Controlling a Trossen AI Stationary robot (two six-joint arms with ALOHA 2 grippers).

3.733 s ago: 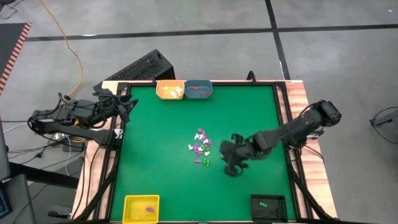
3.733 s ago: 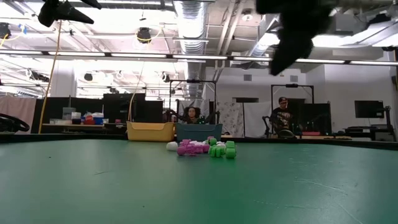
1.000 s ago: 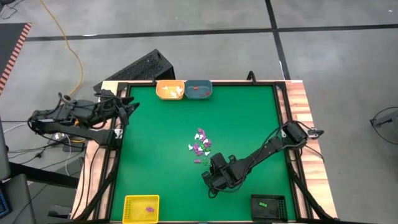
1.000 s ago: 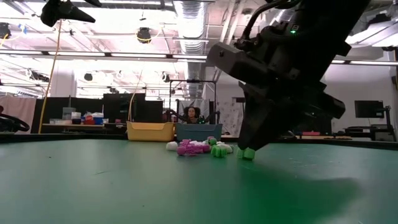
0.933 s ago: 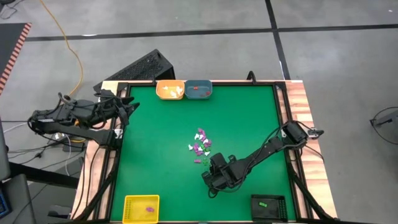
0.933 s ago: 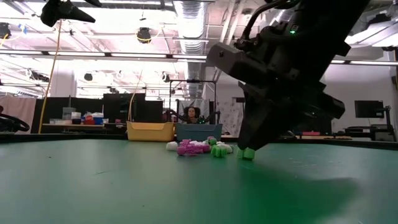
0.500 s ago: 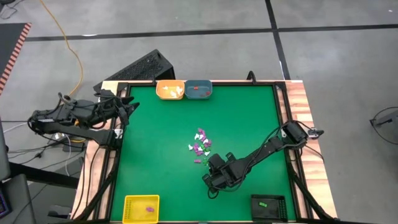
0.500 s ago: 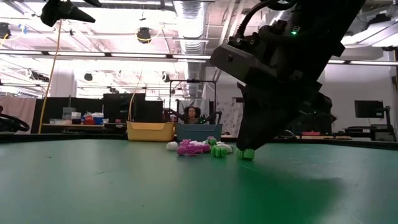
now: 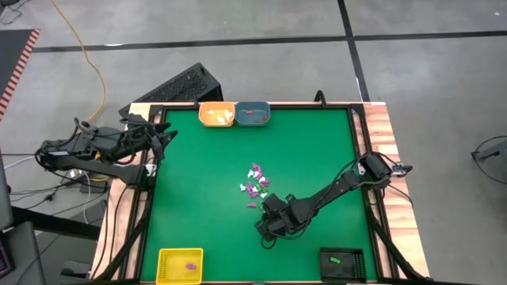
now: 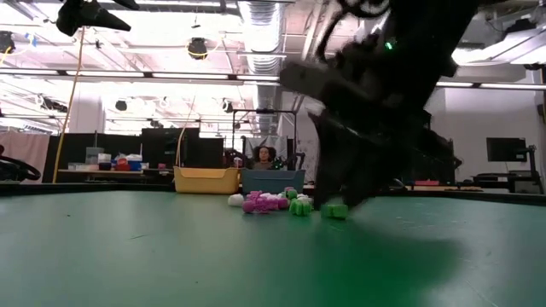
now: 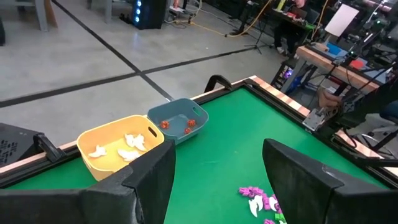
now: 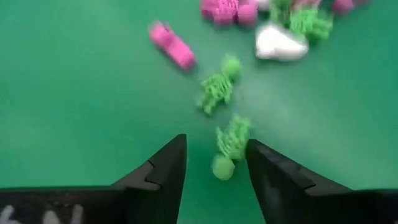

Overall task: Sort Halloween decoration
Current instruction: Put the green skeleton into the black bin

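High view: green desk [image 9: 198, 174]; Halloween decoration [image 9: 255, 184] heaped mid-desk; right gripper [image 9: 265, 227] low, just beside the heap's near edge; left gripper [image 9: 162, 138] parked at the far-left rim, well apart.

Low view: green piece [image 10: 333, 210] lying on the felt under the right gripper.

Left wrist view: jaws spread, empty.

Right wrist view: jaws spread; green skeleton [image 12: 227, 147] between the tips, long axis roughly along the reach. Right arm nearer.

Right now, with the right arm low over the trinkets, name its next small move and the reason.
Probably close the right gripper on the small green plastic skeleton: its jaws stand open, and the skeleton lies between them on the green table, not yet gripped.
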